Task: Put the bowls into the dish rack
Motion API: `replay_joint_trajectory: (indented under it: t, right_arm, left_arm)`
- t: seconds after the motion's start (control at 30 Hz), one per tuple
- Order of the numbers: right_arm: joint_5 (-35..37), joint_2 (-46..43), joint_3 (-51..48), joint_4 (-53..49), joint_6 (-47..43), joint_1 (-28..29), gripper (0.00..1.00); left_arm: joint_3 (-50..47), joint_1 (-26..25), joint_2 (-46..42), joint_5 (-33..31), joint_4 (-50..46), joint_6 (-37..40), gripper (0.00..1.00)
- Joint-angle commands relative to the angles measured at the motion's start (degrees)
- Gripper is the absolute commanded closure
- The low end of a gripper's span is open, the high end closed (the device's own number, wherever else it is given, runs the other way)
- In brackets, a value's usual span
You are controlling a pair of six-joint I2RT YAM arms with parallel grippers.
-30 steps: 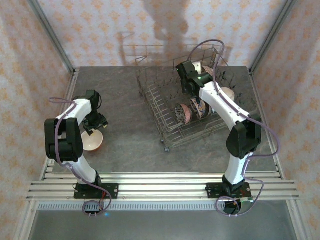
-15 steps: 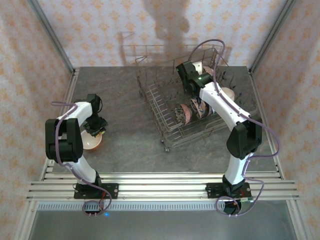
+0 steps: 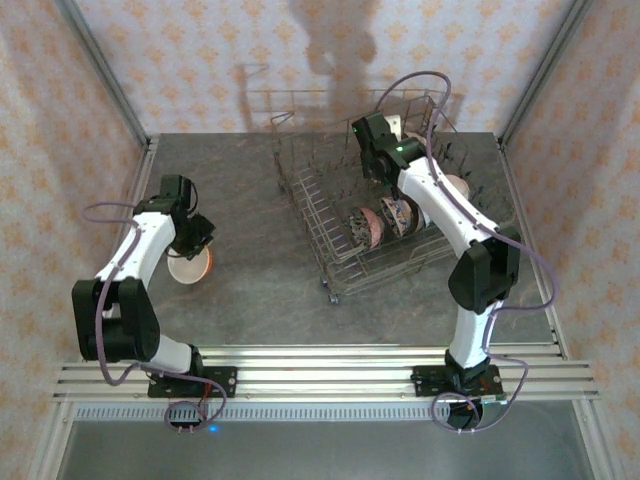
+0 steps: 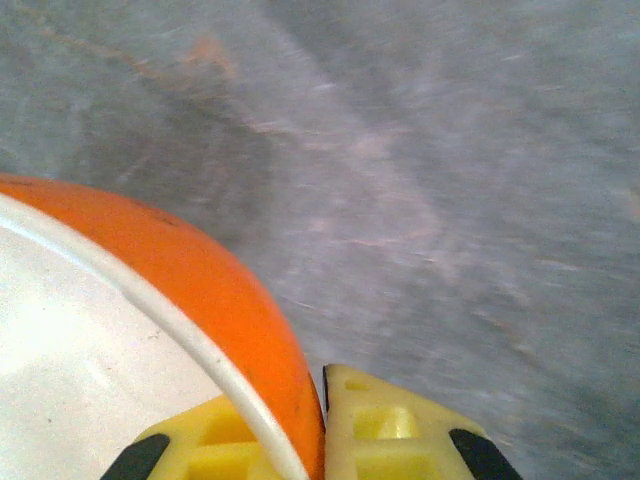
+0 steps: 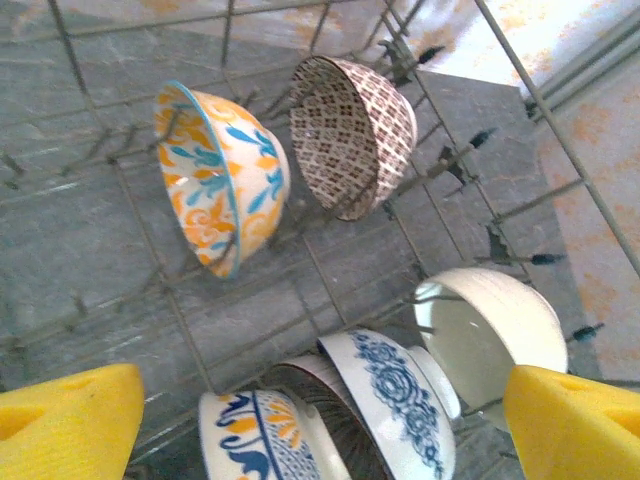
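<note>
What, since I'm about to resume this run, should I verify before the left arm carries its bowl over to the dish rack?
1. Grip: the left gripper is shut on the rim of the orange bowl: ok.
2. Lift: the bowl is off the table: ok.
3. Other side: the right gripper is open and empty: ok.
4. Path: not ok; the right arm hangs over the dish rack.
5. Space: free tines for another bowl: ok; the rack's left section looks bare in the top view.
</note>
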Motion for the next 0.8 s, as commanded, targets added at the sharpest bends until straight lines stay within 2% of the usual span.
replay_joint_trajectory:
  t: [0.0,0.13,0.2,0.3,0.53,0.67,0.77]
  right_arm:
    - [-4.5,3.2,7.1,-1.8,-1.8,-0.5,0.09]
    - [-12.4,4.4,13.8,-0.9,-3.1,-0.5,0.11]
    - [-17.8,4.1,14.9,1.5,-3.6,-0.4,0.11]
    - [-24.4,4.3,17.3,3.5,-4.0,-0.5,0.14]
    - [-36.0,4.2,21.9,5.5,-5.2,0.8,0.23]
    - [-41.2,4.6,22.6,8.2,-5.8,2.3,0.3]
    - [-43.0,4.0,22.0,10.0,-7.1,4.1,0.32]
  left_arm:
    - [9.0,-4.0,-3.5,-0.8,3.6,-6.8,1.0]
    - [18.9,-9.1,-3.7,-7.1,6.5,-11.1,1.0]
    - [22.6,-11.8,-3.0,-11.3,10.9,-13.5,1.0]
    - [30.8,-15.2,0.2,-18.4,12.3,-13.4,1.0]
    - [40.3,-21.7,7.7,-21.4,21.8,-17.4,1.0]
    - [50.5,-24.0,14.6,-21.0,20.4,-17.2,1.0]
    - [53.8,-25.6,17.3,-21.4,21.4,-18.6,1.0]
